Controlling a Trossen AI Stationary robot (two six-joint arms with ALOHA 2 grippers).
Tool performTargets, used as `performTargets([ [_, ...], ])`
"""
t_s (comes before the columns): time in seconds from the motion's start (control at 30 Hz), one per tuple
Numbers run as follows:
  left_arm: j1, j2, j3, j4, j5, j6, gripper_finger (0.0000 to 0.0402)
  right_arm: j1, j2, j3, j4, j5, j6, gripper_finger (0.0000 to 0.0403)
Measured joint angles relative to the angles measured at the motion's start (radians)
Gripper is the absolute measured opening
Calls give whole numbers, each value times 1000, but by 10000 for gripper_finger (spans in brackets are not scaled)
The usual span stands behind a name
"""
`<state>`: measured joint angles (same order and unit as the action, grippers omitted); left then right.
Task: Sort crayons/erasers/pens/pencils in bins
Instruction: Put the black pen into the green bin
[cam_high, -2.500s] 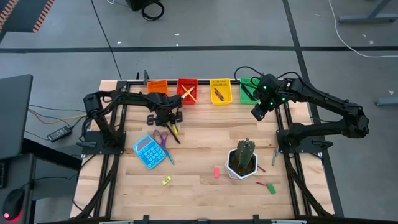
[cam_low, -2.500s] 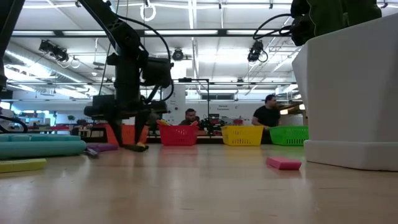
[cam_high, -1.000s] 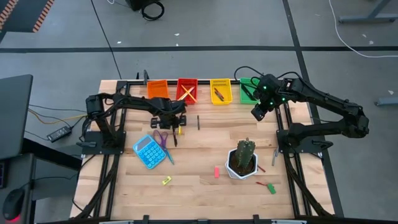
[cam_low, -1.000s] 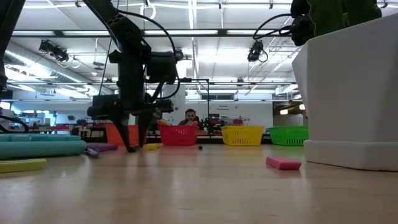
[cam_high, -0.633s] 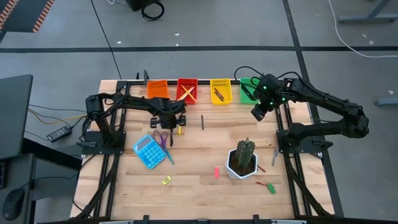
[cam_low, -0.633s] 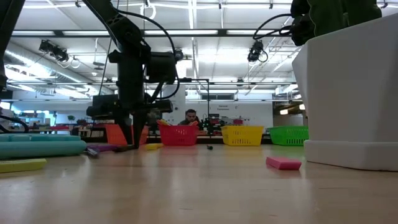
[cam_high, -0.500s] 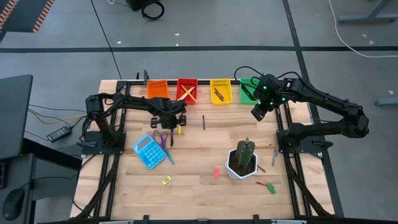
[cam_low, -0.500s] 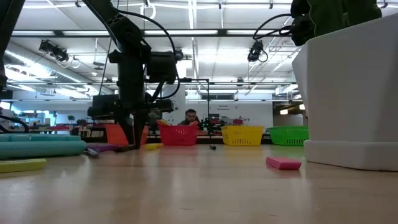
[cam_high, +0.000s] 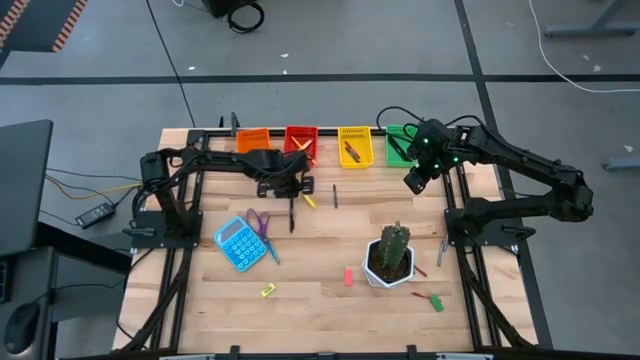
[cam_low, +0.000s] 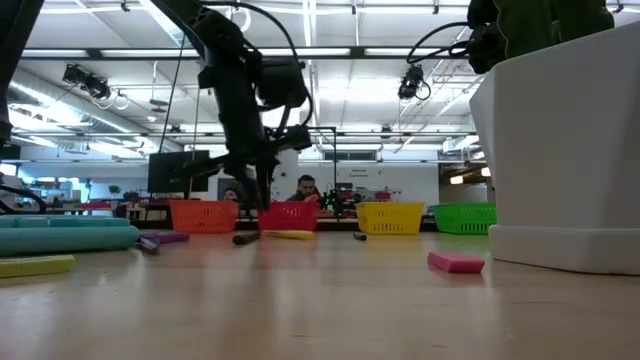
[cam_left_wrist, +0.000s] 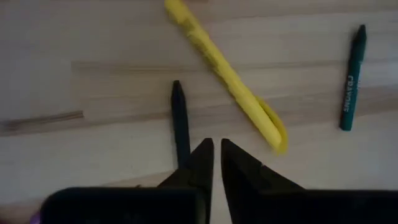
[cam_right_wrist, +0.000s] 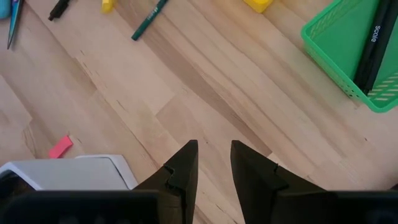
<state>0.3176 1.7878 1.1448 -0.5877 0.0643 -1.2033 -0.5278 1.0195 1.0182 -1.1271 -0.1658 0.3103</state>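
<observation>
My left gripper (cam_high: 291, 187) hangs nearly shut, a little above the table in front of the red bin (cam_high: 301, 143), nothing between its fingers (cam_left_wrist: 217, 155). Under it a black pen (cam_left_wrist: 180, 121) lies flat on the wood, one end hidden behind a finger. Beside it lie a yellow pen (cam_left_wrist: 225, 84) and a dark green crayon (cam_left_wrist: 351, 78). My right gripper (cam_right_wrist: 214, 158) waits open, raised above the table, near the green bin (cam_right_wrist: 351, 46), which holds black pens. The orange bin (cam_high: 253, 140) and yellow bin (cam_high: 355, 146) stand in the same far row.
A white cactus pot (cam_high: 390, 258) stands right of centre. A blue calculator (cam_high: 238, 243) and purple scissors (cam_high: 262, 226) lie at the left. A pink eraser (cam_high: 348, 276), a yellow-green one (cam_high: 268, 290) and small red and green pieces (cam_high: 432, 298) lie toward the near edge.
My left gripper has risen while closing and gone toward the table's right and far side. The black pen and the yellow pen have shifted right on the table. The green crayon has rolled toward the right edge.
</observation>
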Motion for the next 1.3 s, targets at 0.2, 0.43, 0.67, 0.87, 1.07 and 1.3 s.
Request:
performTargets([
  [0.2, 4, -1, 32, -24, 8, 17, 9, 0, 0, 0, 0, 0, -8, 102],
  [0.43, -35, -1, 32, -105, 10, 1, 91, 0, 0, 0, 1, 0, -12, 102],
  [0.67, -140, 17, 33, -93, -23, -111, 174, 0, 0, 0, 13, 13, -26, 102],
  [0.87, -210, 98, 33, -96, 4, -172, 202, 0, 0, 0, 24, 15, -28, 102],
  [1.07, -249, 124, 36, -97, -19, -219, 193, 1, 0, 0, 18, 2, -33, 102],
  [1.3, -235, 126, 34, -109, -19, -220, 143, 1, 0, 0, 16, -5, -49, 102],
])
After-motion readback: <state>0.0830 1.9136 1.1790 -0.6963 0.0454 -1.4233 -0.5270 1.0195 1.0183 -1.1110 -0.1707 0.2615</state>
